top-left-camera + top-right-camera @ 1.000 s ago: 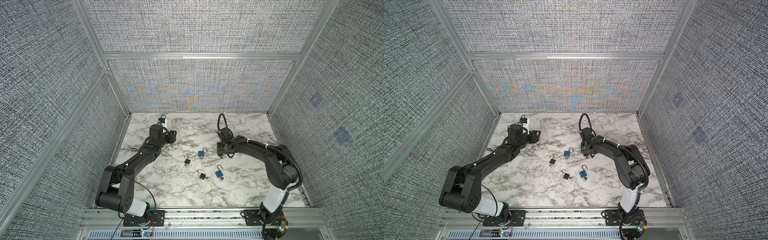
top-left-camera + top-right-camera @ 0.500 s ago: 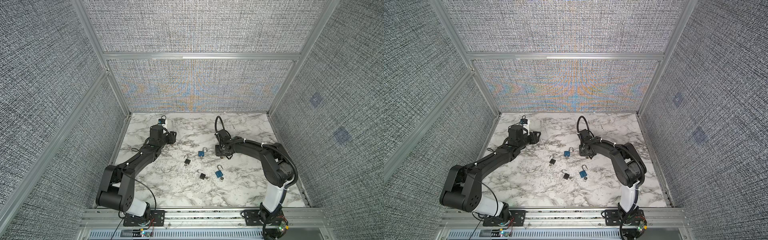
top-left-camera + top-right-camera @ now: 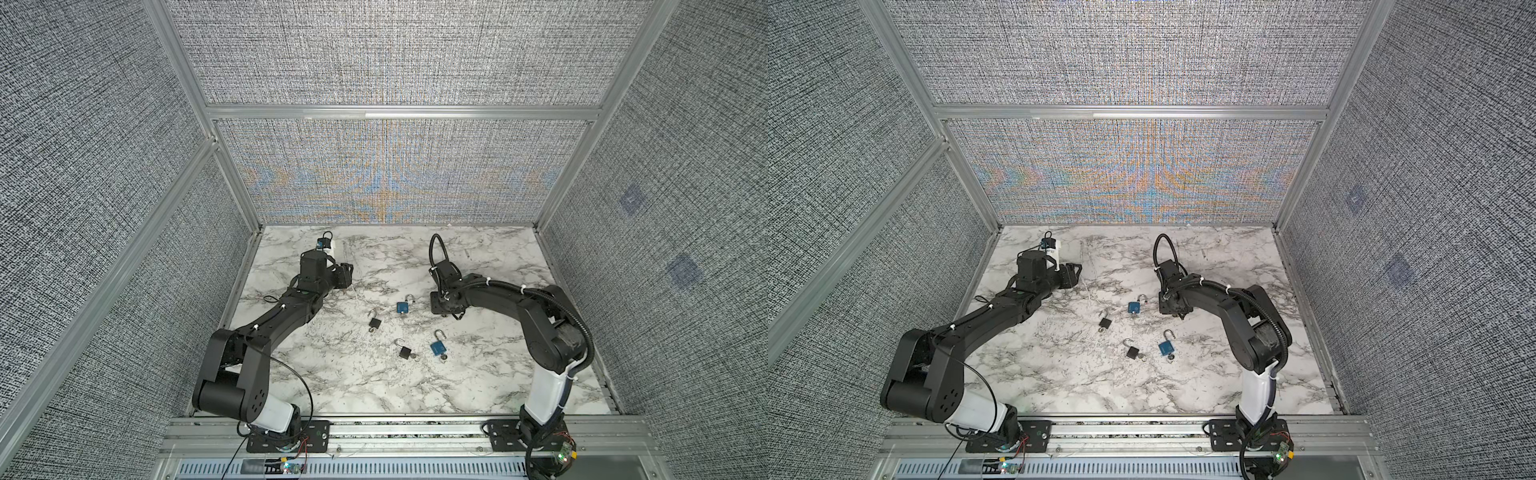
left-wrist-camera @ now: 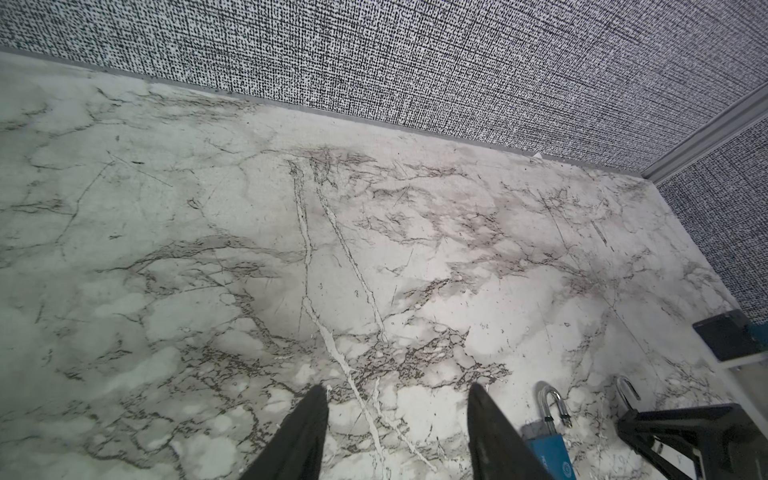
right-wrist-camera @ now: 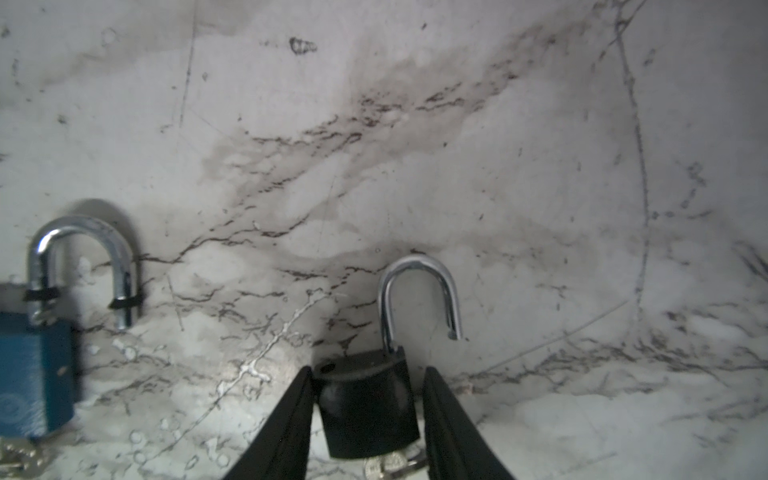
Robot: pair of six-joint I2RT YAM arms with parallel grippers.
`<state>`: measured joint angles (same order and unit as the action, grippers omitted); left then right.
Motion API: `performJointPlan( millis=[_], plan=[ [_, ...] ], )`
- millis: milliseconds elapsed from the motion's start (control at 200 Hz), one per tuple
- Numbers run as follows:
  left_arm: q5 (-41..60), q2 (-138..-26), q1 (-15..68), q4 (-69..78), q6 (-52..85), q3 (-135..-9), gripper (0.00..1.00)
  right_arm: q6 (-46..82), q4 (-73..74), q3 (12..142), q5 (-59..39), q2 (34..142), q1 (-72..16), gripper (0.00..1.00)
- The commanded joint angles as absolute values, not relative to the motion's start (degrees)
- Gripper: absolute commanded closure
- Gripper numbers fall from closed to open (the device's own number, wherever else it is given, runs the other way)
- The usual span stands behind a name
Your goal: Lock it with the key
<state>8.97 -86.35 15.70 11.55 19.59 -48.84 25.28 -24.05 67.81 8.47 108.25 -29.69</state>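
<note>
Grey woven walls [image 3: 374, 62] in an aluminium frame [image 3: 399, 112] enclose a marble table [image 3: 374, 386], where two black robot arms reach among five padlocks, each with its shackle open.

Right of centre, the right gripper [image 5: 368, 370] points down over a black padlock [image 5: 370, 411] that lies flat on the marble. Its fingers [image 5: 291, 415] stand apart on either side of the lock's body. One touches the edge and a thin strip of marble shows beside the other, so the lock is bracketed, not clamped. A silver key [image 5: 386, 461] shows at the base of the body between the fingers, partly hidden. Both top views show only the gripper here, with the lock covered beneath it.

Just beside it, towards the middle of the table, lies a blue padlock [image 3: 402, 307], apart from the gripper. A second black padlock [image 3: 375, 323] rests a little further towards the left arm. Nearer the front edge, a third black padlock [image 3: 404, 352] and a second blue padlock [image 3: 437, 348] lie side by side without touching.

At the far left of the table, the left gripper [image 4: 397, 392] hangs over bare marble, well away from the locks. Its two fingers are spread with nothing between them. The left wrist camera catches the first blue padlock past one fingertip, with the right gripper beyond it.
</note>
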Motion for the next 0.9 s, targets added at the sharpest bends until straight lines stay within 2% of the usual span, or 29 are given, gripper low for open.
performJointPlan(
  millis=[0,310,545,895],
  plan=[
    [9.0,-86.1,15.7,11.7,19.9,-49.0,0.44,25.3,-25.3,67.7,8.2,108.1,-29.8,0.56],
    [9.0,-85.9,15.7,11.5,19.9,-48.7,0.44,25.0,-25.8,67.2,8.7,108.1,-30.1,0.57],
    [9.0,-86.0,15.7,11.5,19.9,-48.8,0.44,25.0,-25.9,67.6,9.3,108.2,-30.3,0.65],
    [8.9,-85.9,15.8,10.3,19.6,-49.5,0.46,24.5,-25.4,67.8,10.3,107.1,-30.4,0.70]
  ],
)
